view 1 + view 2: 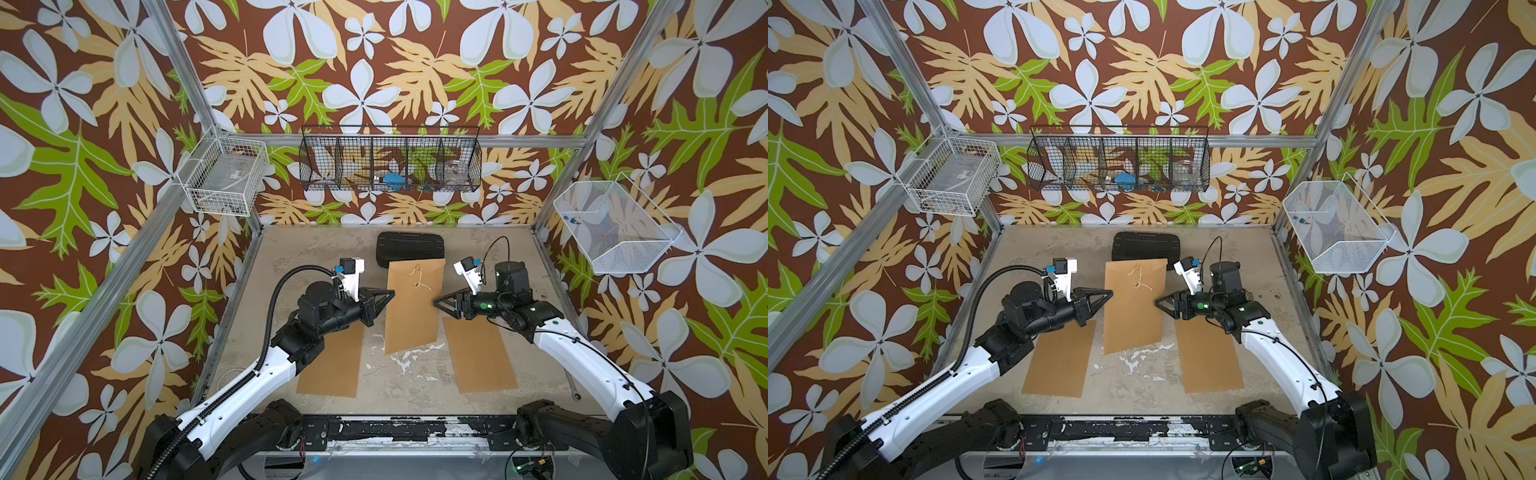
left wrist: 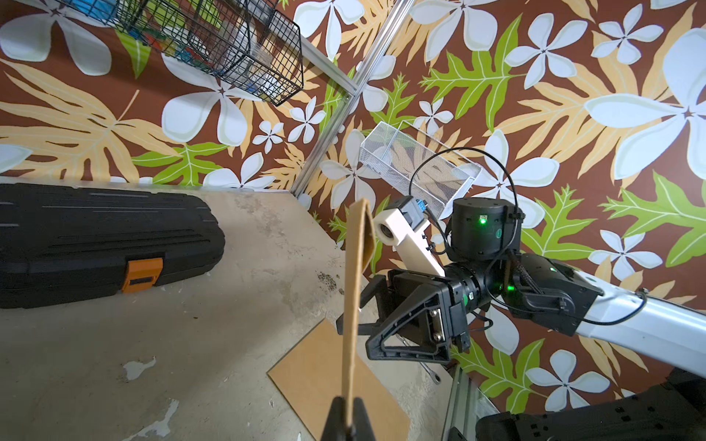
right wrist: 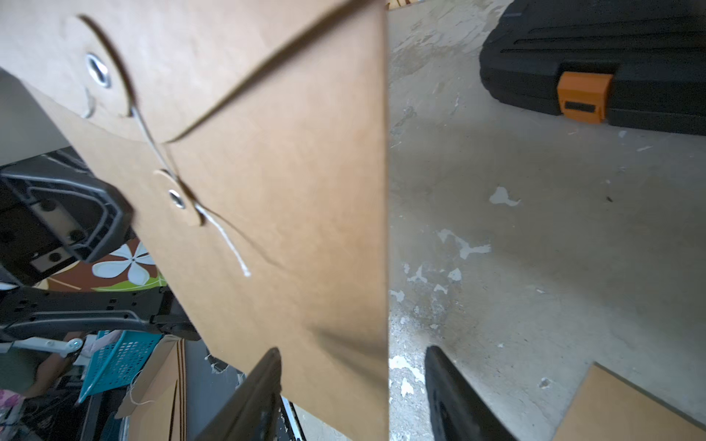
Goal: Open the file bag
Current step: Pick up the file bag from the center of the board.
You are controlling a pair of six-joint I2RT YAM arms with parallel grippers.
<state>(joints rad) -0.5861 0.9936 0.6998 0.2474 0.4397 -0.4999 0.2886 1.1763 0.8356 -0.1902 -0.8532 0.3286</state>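
Left tool point(image 1: 391, 294) is clamping down on the left edge of the file bag point(image 1: 411, 307), jaws pressed fully together on the paper; the wrist view is showing the same pinch point(image 2: 347, 418). Right tool point(image 1: 436, 302) is standing partly open, fingers point(image 3: 263, 389) straddling the bag's right edge and gripping nothing. The bag is hanging lifted off the surface point(image 1: 415, 382), just on the robot's side of the black case point(image 1: 409, 247), with its flap end overlapping the case's near edge in both top views. The flap is lying closed, and the string point(image 3: 225, 236) is trailing loose past the lower button point(image 3: 177, 199). Two flat brown envelopes point(image 1: 332, 361) point(image 1: 480, 357) are lying farther from the case, one toward each of its ends.
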